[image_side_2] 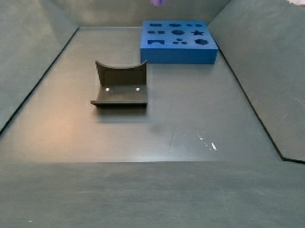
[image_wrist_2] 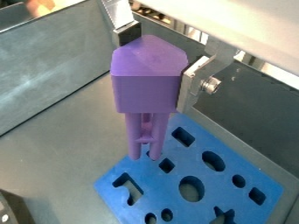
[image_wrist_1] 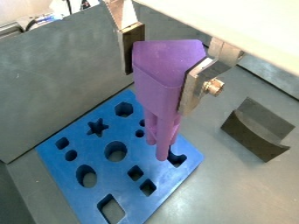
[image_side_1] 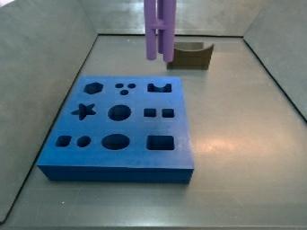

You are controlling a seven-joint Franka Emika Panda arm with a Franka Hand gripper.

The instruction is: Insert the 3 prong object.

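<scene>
The 3 prong object (image_wrist_1: 162, 83) is light purple, with a wide head and long parallel prongs pointing down; it also shows in a wrist view (image_wrist_2: 145, 83). My gripper (image_wrist_1: 166, 68) is shut on its head, one silver finger on each side, as a wrist view (image_wrist_2: 162, 59) also shows. The prongs (image_side_1: 160, 27) hang upright above the far edge of the blue block (image_side_1: 120, 126), tips apart from it. The block's top has several shaped holes (image_wrist_1: 117, 153). The gripper itself is out of both side views.
The dark brown fixture (image_side_1: 189, 56) with a curved notch stands on the grey floor beyond the block, also seen in a side view (image_side_2: 119, 85) and a wrist view (image_wrist_1: 257, 127). Grey walls (image_wrist_2: 59, 70) close in the floor on the sides.
</scene>
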